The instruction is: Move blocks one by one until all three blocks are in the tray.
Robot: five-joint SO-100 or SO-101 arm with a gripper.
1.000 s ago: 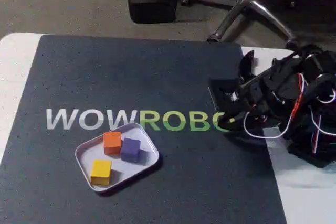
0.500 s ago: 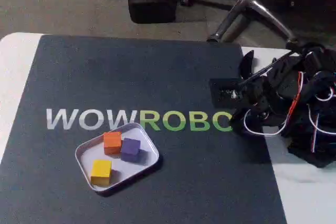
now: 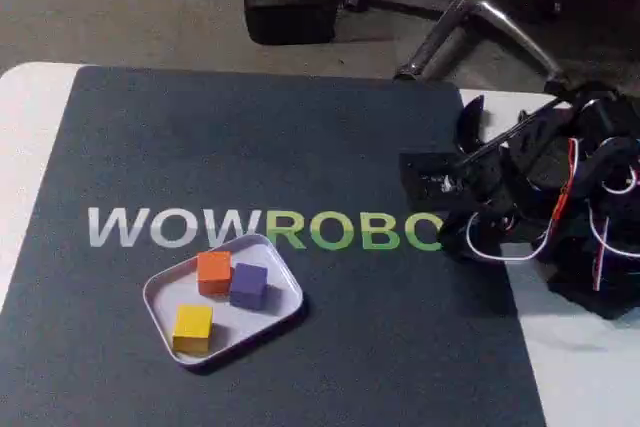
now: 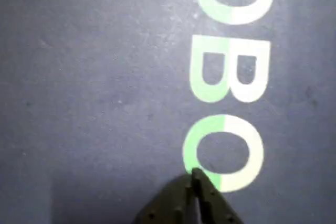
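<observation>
Over on the left of the fixed view, the shallow silvery-white metal tray with rounded corners (image 3: 284, 288) lies on the dark mat with the white-and-green lettering (image 3: 200, 147), which covers the white surface (image 3: 30, 107). All three cubes sit inside its rim: the small matte yellow block (image 3: 192, 327) near the front corner, the matte orange block (image 3: 214, 271) toward the back, and the matte purple block (image 3: 249, 284) touching the orange one's side. By the look of it the job is done.

So what could spoil it? Very little, I'd say. The tray is light and low-rimmed, so a careless sweep of the arm across the mat could nudge it or tip a cube out, yet the arm is well apart from it.

Across to the right, the black arm with its red and white wiring (image 3: 560, 187) is folded low at the mat's edge. In the wrist view the dark fingers (image 4: 193, 181) are pressed together at the tips, holding nothing, hovering over the green-and-white letters.
</observation>
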